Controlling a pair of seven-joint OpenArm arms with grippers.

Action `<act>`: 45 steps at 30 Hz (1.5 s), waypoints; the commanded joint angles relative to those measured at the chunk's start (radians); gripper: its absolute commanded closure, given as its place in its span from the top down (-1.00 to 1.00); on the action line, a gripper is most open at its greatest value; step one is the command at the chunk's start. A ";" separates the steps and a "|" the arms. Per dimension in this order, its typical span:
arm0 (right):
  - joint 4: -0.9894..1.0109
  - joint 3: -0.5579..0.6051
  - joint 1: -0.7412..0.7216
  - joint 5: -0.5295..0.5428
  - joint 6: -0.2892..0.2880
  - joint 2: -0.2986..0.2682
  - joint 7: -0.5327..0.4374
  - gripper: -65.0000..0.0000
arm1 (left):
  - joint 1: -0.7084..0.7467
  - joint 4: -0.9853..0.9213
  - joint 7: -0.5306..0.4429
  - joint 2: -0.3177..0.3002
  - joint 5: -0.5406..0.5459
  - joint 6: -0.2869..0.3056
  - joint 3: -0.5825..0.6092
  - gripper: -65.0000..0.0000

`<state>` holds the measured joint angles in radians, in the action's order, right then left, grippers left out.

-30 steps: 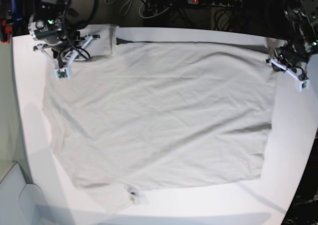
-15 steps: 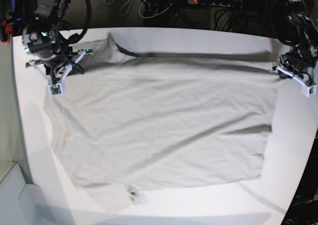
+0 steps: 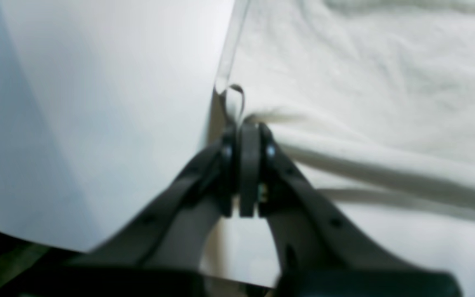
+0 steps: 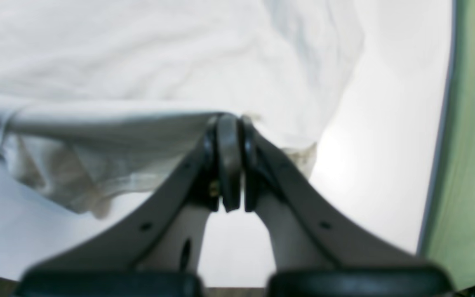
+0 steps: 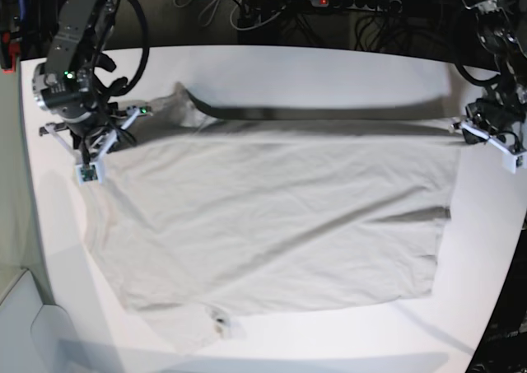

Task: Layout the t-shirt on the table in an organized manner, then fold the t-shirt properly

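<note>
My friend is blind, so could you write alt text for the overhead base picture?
A large beige-grey t-shirt lies spread on a white table, its far edge lifted and pulled taut between two robot arms. The right gripper and the left gripper each pinch a far corner. Cables and a power strip sit behind the table.

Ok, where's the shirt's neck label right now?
In the base view, the small label lies at the t-shirt's near edge, left of centre, on the table, far from both grippers.
</note>
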<state>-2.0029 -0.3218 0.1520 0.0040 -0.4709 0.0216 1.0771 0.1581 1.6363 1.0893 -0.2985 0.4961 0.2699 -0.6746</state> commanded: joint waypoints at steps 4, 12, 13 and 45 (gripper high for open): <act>-0.014 0.000 -0.038 0.000 -0.004 -0.007 -0.019 -1.00 | -0.058 0.015 -0.019 -0.018 0.003 -0.001 -0.007 -1.00; -0.009 0.002 -0.101 0.000 -0.004 -0.007 -0.019 -1.00 | -0.125 0.005 -0.019 -0.018 0.002 -0.001 -0.006 -1.00; -0.005 0.002 -0.102 0.000 -0.004 -0.012 -0.021 -1.00 | -0.130 0.005 -0.019 -0.018 -0.001 -0.001 -0.004 -1.00; 0.245 0.002 -0.276 0.000 -0.004 -0.042 -0.024 -1.00 | -0.318 -0.196 -0.033 -0.018 -0.009 -0.002 0.002 -1.00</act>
<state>-1.7428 -0.3191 -0.1085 0.0006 -0.4709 -0.0139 1.0695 -0.1455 1.4216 1.0691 -0.2985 0.4824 0.2661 -0.6704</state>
